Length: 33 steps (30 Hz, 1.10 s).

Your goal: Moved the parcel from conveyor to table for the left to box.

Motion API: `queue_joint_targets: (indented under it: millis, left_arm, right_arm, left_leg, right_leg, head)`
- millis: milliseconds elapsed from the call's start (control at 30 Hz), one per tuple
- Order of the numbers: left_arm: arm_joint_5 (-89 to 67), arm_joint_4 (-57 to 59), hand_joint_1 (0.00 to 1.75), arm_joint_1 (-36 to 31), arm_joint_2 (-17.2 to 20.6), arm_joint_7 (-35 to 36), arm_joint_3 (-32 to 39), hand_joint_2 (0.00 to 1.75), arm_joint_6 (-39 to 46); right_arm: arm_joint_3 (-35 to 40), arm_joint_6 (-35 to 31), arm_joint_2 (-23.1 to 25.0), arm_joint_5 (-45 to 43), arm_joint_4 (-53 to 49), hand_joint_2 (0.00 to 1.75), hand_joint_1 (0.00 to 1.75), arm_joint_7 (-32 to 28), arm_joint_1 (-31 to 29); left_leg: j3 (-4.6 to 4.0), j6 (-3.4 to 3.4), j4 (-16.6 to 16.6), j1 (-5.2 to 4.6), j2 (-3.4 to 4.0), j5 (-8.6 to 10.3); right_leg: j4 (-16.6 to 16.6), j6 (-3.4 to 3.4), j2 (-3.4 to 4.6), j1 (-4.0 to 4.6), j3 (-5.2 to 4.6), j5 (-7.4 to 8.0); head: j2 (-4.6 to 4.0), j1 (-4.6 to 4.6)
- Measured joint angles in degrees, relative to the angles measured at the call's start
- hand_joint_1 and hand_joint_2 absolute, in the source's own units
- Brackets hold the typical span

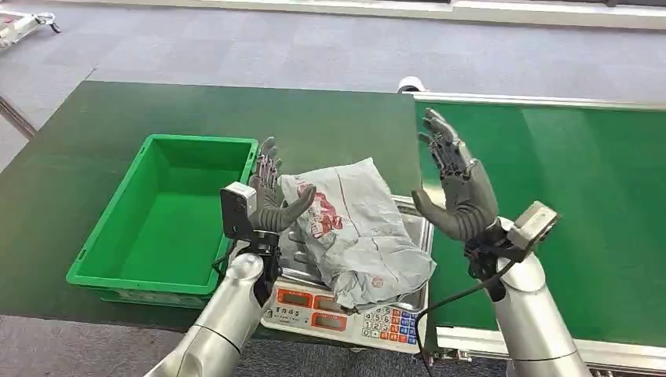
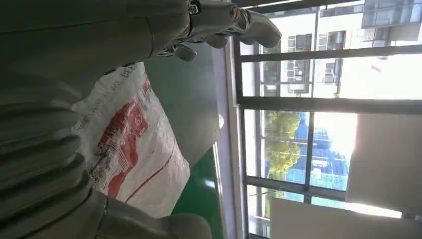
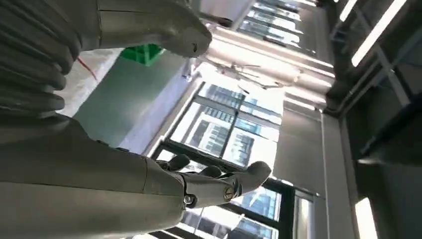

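Since parcel (image 1: 357,228) already sits off conveyor (image 1: 581,196) and on scale (image 1: 345,310) at table (image 1: 118,141) edge, counts as first leg done, judging by layout alone. Lies crumpled across scale pan, grey bag with red print, overhanging display side a bit. Right hand (image 1: 455,184) up over conveyor edge beside parcel, fingers spread, holding nothing, clear of bag; right wrist view agrees, thumb and fingers apart with table, floor and windows between them. Left hand (image 1: 271,200) on parcel's box-side edge, fingers upright and apart, thumb held out open over bag; looks like touching or just resting on it, not a closed pinch. Left wrist view shows red-printed film right against palm side, fingers extended beyond it, so reads as hand not yet clamped, though actual thumb contact hard to confirm. Green box (image 1: 169,216) just beside scale on left, nothing visible inside. Remaining, by judgement: secure a grip with left hand, lift off scale, carry over near wall of box, release inside. Risk worth flagging: limp, slippery film, may slide or sag out of a one-sided pinch and snag on box rim.
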Motion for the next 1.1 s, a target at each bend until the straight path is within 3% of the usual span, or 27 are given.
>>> queue_joint_targets:
  millis: [100, 233, 300, 467, 600, 733, 1100]
  left_arm:
    - [0.0, -0.1, 0.0, 0.0, 0.0, 0.0, 0.0, 1.75, 0.1]
    - [0.0, -0.5, 0.0, 0.0, 0.0, 0.0, 0.0, 1.75, 0.9]
    - [0.0, -0.6, 0.0, 0.0, 0.0, 0.0, 0.0, 1.75, 1.0]
    - [0.0, -0.9, 0.0, 0.0, 0.0, 0.0, 0.0, 1.75, 1.0]
    - [-0.1, -0.9, 0.0, 0.0, 0.0, 0.0, 0.0, 1.75, 1.0]
    - [-0.1, -1.1, 0.0, 0.1, 0.0, 0.0, 0.0, 1.75, 1.0]
    - [-1.3, -1.6, 0.0, 0.2, 0.3, 0.0, 0.0, 1.75, 0.4]
  right_arm:
    - [-4.4, -7.0, 1.2, 2.9, -0.7, 1.75, 0.0, -1.7, 1.3]
    - [-8.9, -24.4, 2.5, 15.8, -0.5, 1.75, 0.0, -2.1, 2.8]
    - [-10.7, -29.5, 2.9, 19.5, 0.8, 1.75, 0.0, -2.0, 3.0]
    - [-17.4, -39.8, 3.3, 16.2, 5.4, 1.75, 0.0, -2.1, 5.6]
    - [-22.9, -40.3, 3.3, 11.8, 8.3, 1.75, 0.0, -2.1, 7.9]
    - [-26.5, -35.9, 3.2, 10.3, 15.1, 1.75, 0.0, -2.2, 8.2]
    - [-28.3, -28.9, 2.6, 11.9, 27.5, 1.75, 0.0, -2.3, 6.8]
  left_leg:
    - [-0.01, 0.0, 0.0, -0.01, -0.02, 0.0]
    - [-0.02, 0.0, 0.0, -0.01, -0.01, 0.0]
    - [-0.01, 0.0, 0.0, -0.01, 0.0, -0.01]
    - [-0.03, 0.0, 0.0, 0.0, -0.15, 0.0]
    - [-0.02, 0.02, 0.0, -0.02, -0.04, -0.07]
    - [-0.01, 0.02, 0.0, -0.02, -0.01, -0.08]
    - [-0.02, 0.01, 0.0, -0.02, 0.06, -0.06]
  right_leg:
    - [0.0, 0.0, -0.02, -0.01, 0.01, 0.0]
    - [0.0, 0.0, -0.01, -0.01, 0.0, 0.0]
    - [0.0, 0.0, 0.01, 0.0, 0.0, 0.0]
    - [0.0, 0.0, -0.13, 0.0, 0.01, -0.03]
    - [0.0, 0.0, -0.04, -0.02, 0.0, -0.03]
    - [0.0, 0.0, -0.02, -0.02, -0.01, -0.03]
    - [0.0, 0.0, 0.06, -0.02, -0.02, -0.02]
  head:
    - [0.0, 0.0]
    - [0.0, 0.0]
    - [0.0, 0.0]
    - [0.0, 0.0]
    - [0.0, 0.0]
    - [0.0, -0.02]
    - [0.0, 0.0]
